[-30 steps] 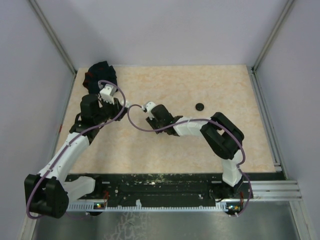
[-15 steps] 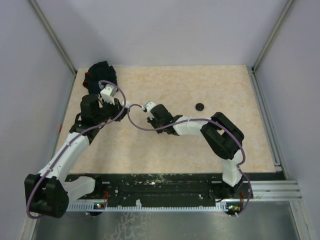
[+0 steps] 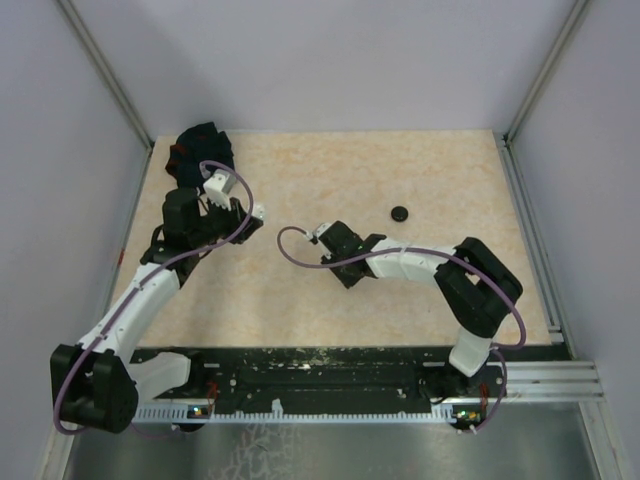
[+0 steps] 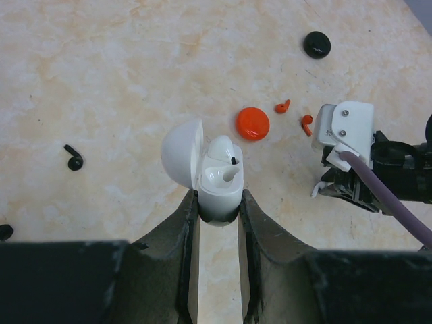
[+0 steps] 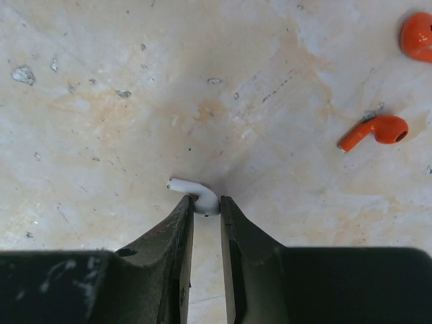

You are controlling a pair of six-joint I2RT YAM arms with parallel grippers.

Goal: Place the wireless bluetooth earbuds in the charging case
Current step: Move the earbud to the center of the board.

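Two arms are reaching over the beige table. The left gripper is clamping the white charging case by its lower body, a finger pressing on each side. The case's lid is standing open toward ten o'clock in the left wrist view. Something white is sitting in the case's well, its shape hard to make out.

From the case, an orange disc is lying at one o'clock. A first orange earbud and a second orange earbud are lying just beyond it. A black earbud is resting well apart at nine o'clock, and a black disc is sitting far off at two o'clock.

The right gripper is pinching a white earbud between its fingertips, the stem pointing to ten o'clock in the right wrist view. Whether the earbud is touching the table I cannot tell. From above, this gripper is hanging at three o'clock of the left one, apart from it. A black fabric bundle is lying at eleven o'clock of the left gripper.
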